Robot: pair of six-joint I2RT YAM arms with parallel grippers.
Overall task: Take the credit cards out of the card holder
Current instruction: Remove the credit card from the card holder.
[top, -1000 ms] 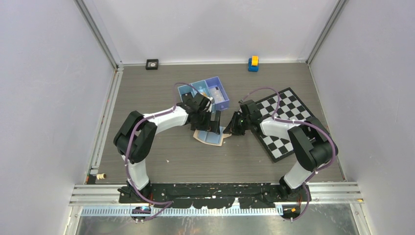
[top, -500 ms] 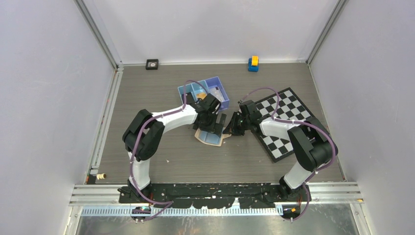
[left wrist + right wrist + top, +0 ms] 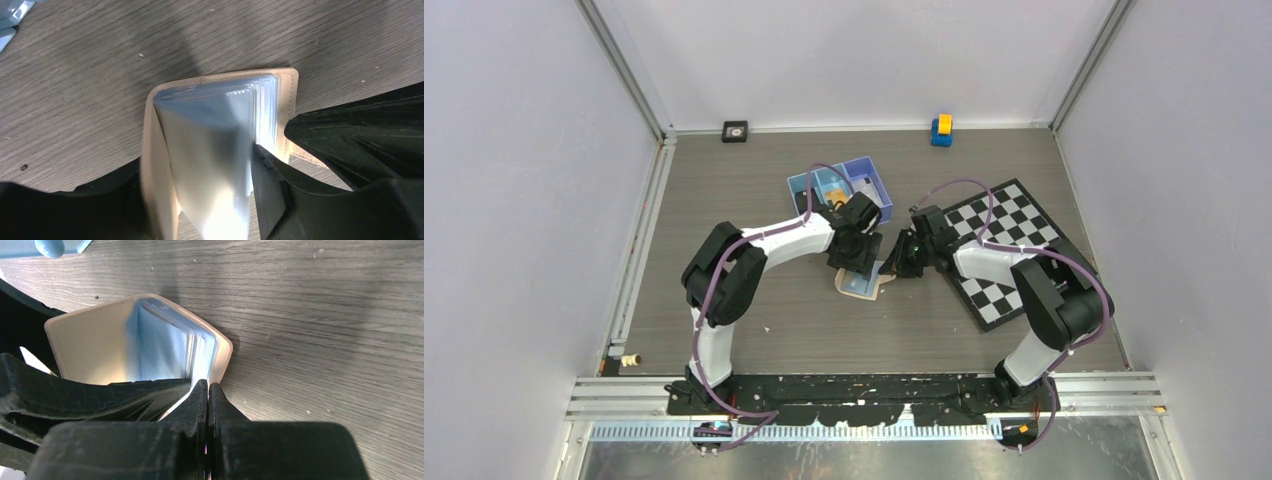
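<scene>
Watching from the overhead camera, I see the left gripper (image 3: 856, 258) now sits right over the card holder (image 3: 864, 287), which lies open on the wooden table (image 3: 724, 190) between the two arms. A second ago that gripper already hung there, beside the blue tray (image 3: 796, 183). Its arm has since swung in toward the middle, leaving more of the tray uncovered. The right gripper (image 3: 896, 268) has not shifted and meets the holder's right edge, with the chessboard (image 3: 1009, 250) just beyond it.

My left wrist camera shows the tan cover bent up at the left and the clear sleeves (image 3: 210, 150) fanned up from it. The left fingers (image 3: 267, 195) stand apart, one on each side of the sleeves and the near cover flap. One rests against the sleeve stack, but I cannot tell whether they have clamped yet. What the sleeves hold I cannot make out.

On my right wrist camera the right fingers (image 3: 195, 405) are pressed together, tips down on the cover's edge beside the sleeves.
</scene>
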